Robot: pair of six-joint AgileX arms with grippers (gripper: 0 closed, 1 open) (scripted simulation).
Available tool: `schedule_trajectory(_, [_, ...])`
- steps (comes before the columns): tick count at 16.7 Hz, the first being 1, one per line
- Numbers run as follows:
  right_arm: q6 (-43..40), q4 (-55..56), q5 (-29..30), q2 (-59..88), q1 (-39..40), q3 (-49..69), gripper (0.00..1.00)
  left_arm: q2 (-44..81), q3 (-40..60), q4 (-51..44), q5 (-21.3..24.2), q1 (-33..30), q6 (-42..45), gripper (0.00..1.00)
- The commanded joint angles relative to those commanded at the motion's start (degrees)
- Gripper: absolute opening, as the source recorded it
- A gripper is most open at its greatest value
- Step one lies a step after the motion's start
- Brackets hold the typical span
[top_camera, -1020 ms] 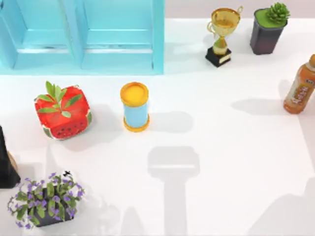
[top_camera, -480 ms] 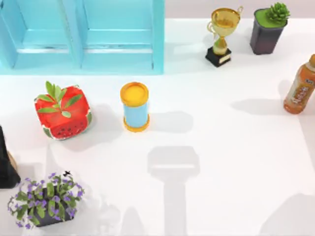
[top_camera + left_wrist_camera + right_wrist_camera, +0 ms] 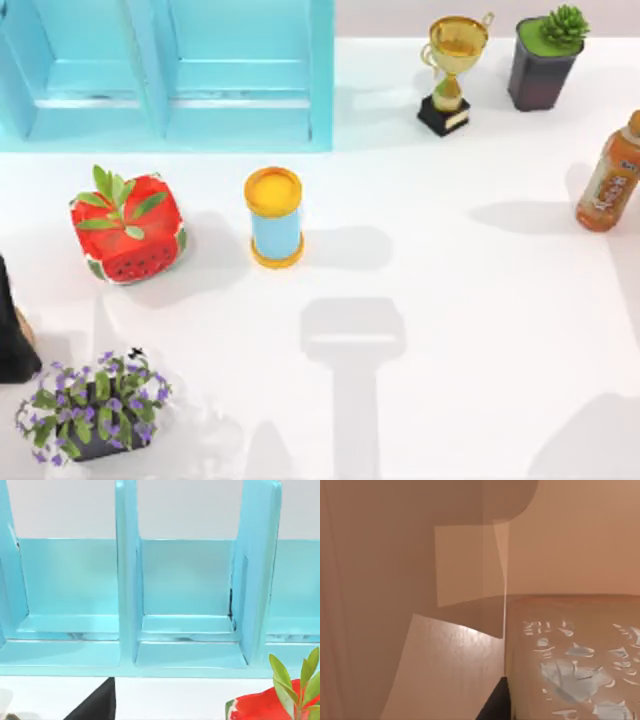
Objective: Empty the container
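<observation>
None of the emptying looks done, as I judge it; the container, a blue cylinder with a yellow rim and a yellow top, stands upright on the white table with nothing tipped out beside it; whether that yellow top is a lid or the contents I cannot tell. Everything is left: reaching it, taking hold, tilting or opening it.

Placed from the left gripper, whose wrist view looks forward at the blue shelf, the shelf's compartments are straight ahead and a corner of the watermelon-shaped box lies just ahead and to one side; from the top view, the container stands just beyond that box, towards the table's middle, and in front of the shelf, so I judge it near this gripper but off its present line. The right gripper faces a tan surface close in front; what that is I cannot tell. Whether either gripper is wide, narrow or holding anything I cannot tell.
</observation>
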Motion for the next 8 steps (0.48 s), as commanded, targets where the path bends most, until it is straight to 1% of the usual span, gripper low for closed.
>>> schedule_trajectory(3, [0.0, 0.0, 0.0, 0.0, 0.0, 0.0, 0.02, 0.0, 0.0, 0.0, 0.0, 0.0, 0.0, 1.00])
schedule_trajectory(4, [0.0, 0.0, 0.0, 0.0, 0.0, 0.0, 0.00, 0.0, 0.0, 0.0, 0.0, 0.0, 0.0, 1.00])
schedule_trajectory(8, [0.0, 0.0, 0.0, 0.0, 0.0, 0.0, 0.00, 0.0, 0.0, 0.0, 0.0, 0.0, 0.0, 1.00])
